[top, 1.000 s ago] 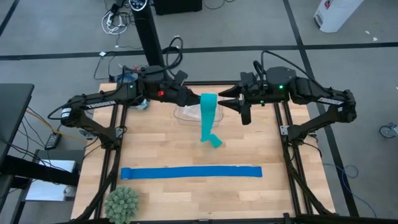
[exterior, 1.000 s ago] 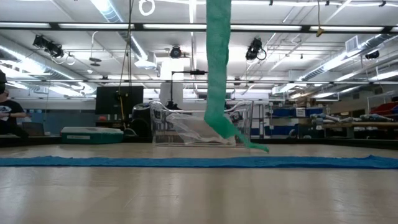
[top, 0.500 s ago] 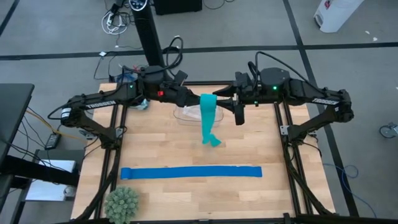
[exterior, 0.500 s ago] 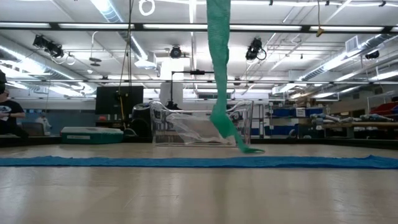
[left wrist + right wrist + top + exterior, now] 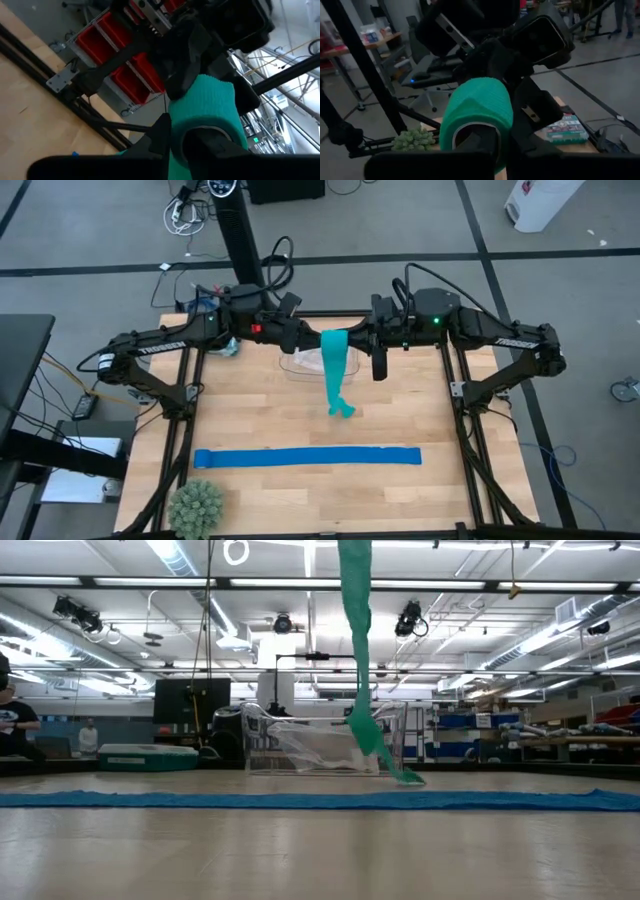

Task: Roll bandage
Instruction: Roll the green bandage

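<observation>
The teal bandage (image 5: 336, 370) hangs high above the far middle of the table. Its upper end is wound into a small roll (image 5: 335, 339). My left gripper (image 5: 318, 339) meets the roll from the table's left and my right gripper (image 5: 352, 340) from its right, both shut on it. The free strip (image 5: 357, 650) drops straight down with a twist, and its lower end (image 5: 404, 776) touches the tabletop. The roll shows near the middle of both wrist views (image 5: 202, 112) (image 5: 477, 115). My left gripper comes level from the table's left at the roll's left end (image 5: 176, 131). One finger (image 5: 161, 134) lies outside the roll and the other seems to sit in its hollow. The roll is lifted clear, with the strip hanging slack below. My right gripper comes level from the table's right onto the roll's right end (image 5: 470, 107). The wound cloth wraps over its fingers (image 5: 470, 137), which hide the contact. The roll stays lifted clear, its axis along the table's width.
A clear plastic container (image 5: 303, 364) stands under the grippers at the far middle. A royal-blue strip (image 5: 307, 457) lies flat across the near half. A spiky green plant (image 5: 195, 506) sits at the near left corner. People show in the room beyond (image 5: 12, 720).
My right gripper has moved toward the table's left onto the roll and shut on it. The roll has stayed at the left gripper. The hanging strip has swayed, and its lower end has shifted a little on the table.
</observation>
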### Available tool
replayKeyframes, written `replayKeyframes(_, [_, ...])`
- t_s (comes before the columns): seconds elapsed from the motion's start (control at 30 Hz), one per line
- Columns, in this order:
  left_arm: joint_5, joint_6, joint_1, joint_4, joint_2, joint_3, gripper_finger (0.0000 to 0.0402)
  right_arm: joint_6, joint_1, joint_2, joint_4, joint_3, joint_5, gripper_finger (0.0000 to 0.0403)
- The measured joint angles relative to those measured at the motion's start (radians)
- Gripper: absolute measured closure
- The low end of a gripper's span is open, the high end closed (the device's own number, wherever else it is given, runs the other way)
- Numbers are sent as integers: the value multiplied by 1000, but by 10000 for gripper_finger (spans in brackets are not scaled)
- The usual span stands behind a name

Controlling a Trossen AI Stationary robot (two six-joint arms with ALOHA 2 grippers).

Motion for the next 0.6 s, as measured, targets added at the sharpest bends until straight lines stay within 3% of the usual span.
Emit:
replayKeyframes(0.17, [12, 59, 12, 44, 2, 2, 295, 62, -16, -10, 11, 0, -71, 399])
replayKeyframes(0.3, [86, 116, 66, 36, -9, 39, 270, 139, -19, -27, 19, 0, -81, 401])
replayKeyframes(0.47, [133, 187, 115, 39, -22, 123, 266, 262, -35, -64, 2, 0, -149, 402])
replayKeyframes(0.6, [136, 315, 120, -109, -19, 220, 266, 435, -70, -86, 3, 0, -215, 402])
